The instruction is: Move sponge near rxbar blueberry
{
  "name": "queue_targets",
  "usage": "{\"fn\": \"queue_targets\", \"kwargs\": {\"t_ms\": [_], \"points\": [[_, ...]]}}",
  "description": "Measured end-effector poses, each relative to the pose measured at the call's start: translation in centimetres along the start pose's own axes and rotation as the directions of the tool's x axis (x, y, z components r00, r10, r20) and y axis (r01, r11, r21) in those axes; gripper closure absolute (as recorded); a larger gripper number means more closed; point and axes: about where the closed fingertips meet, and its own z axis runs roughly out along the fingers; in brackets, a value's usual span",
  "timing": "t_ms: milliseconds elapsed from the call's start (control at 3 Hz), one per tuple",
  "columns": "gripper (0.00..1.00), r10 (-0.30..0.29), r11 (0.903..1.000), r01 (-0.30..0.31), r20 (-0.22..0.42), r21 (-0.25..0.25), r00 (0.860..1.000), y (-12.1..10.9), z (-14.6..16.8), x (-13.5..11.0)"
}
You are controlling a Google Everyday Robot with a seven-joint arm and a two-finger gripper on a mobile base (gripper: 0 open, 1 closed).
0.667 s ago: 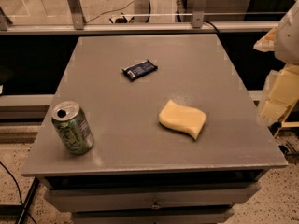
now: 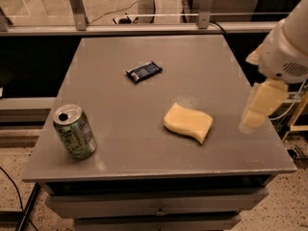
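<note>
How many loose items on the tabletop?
3: green soda can at front-left, rxbar blueberry toward the back centre, sponge right of centre. Gripper hangs over the table at its right edge. None look hidden.

One grey table (image 2: 120,148) bears three loose things — one sponge (image 2: 188,122), one rxbar blueberry (image 2: 144,71) and one green soda can (image 2: 74,131). There is one gripper (image 2: 260,107) as well — it hangs over the table's right edge, right of the sponge and apart from it.
</note>
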Motion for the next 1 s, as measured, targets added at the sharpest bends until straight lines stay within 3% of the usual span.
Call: {"fn": "queue_targets", "kwargs": {"t_ms": [333,667,1000], "points": [[0.00,0.060,0.9982,-0.060,0.021,0.005,0.998,0.3,5.9,-1.8],[0.00,0.080,0.9968,-0.079,0.029,-0.015,0.996,1.0,8.5,-2.9],[0.00,0.099,0.9932,-0.096,0.032,-0.066,0.995,2.1,10.7,-3.5]]}}
